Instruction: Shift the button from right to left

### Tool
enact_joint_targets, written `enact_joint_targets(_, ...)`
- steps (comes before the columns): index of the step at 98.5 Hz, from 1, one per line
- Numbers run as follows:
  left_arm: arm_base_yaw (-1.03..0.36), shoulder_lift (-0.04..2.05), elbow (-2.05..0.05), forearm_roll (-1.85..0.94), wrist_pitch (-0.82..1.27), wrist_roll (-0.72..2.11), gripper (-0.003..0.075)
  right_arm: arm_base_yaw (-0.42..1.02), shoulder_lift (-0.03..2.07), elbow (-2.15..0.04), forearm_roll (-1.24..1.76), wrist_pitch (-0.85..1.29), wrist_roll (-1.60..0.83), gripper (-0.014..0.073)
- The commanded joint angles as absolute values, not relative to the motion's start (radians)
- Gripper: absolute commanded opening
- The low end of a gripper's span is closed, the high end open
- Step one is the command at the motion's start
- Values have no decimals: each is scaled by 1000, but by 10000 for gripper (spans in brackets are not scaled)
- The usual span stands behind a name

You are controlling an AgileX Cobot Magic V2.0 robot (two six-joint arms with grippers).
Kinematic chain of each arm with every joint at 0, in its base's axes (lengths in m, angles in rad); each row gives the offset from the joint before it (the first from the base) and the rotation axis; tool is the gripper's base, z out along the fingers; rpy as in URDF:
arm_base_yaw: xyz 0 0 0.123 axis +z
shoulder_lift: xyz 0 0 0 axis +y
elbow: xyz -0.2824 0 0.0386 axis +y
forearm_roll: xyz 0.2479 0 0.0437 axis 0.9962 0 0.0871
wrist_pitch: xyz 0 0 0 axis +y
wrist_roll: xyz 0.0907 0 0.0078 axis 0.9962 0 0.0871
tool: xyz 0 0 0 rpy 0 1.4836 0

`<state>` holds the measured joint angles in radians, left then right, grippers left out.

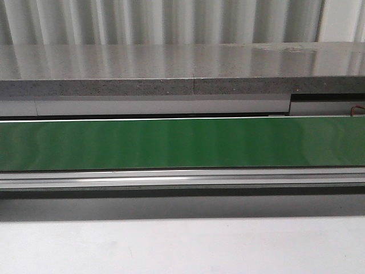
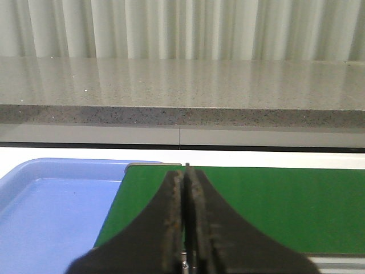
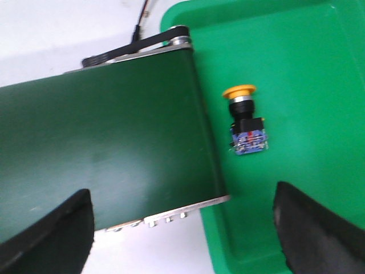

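— How do the 2 claws stand?

— The right gripper [image 3: 182, 228] is spread wide: its 2 dark fingers [image 3: 48, 237] sit at the lower left and lower right corners of the right wrist view, far apart, with nothing between them and touching nothing. The left gripper [image 2: 185, 222] is pressed together, its 2 fingers [image 2: 168, 222] meeting along a thin seam at the bottom centre of the left wrist view, and nothing shows in that seam.

— And the button?

— 1 button [image 3: 245, 121] lies on its side in the green tray [image 3: 308, 68], centre right of the right wrist view, yellow-orange cap toward the top of the frame, black collar below it, blue-grey block with a red mark lowest. It is just beside the end of the green belt [image 3: 102, 142] and well apart from both right fingers. The picture is a little blurred, so whether the cap touches the tray floor is hard to say.

— The count of the rest?

— 1 green belt, running across the middle of the front view. 1 green tray at its end in the right wrist view. 1 blue tray [image 2: 51, 200] at the lower left of the left wrist view, beside the belt's other end. 1 speckled grey counter [image 1: 182, 71] behind the belt, across the upper half of the front view.
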<state>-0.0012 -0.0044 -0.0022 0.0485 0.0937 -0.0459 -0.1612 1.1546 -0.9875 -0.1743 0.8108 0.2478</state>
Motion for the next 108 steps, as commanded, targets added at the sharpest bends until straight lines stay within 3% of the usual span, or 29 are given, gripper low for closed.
enact_joint_targets(1,-8,-40,23,41,13,-56,-20,-232,1187,-1039,-188,756,194,629)
enact_joint_targets(44,-8,-40,23,41,13,-56,-20,-532,1457,-1046,205,569,-160,629)
enact_joint_targets(74,-8,-40,23,41,13,-56,-20,-554,1651,-1089,194,482,-194,626)
enact_joint_targets(108,-8,-40,23,41,13,-56,-20,-551,1731,-1130,153,449,-195,624)
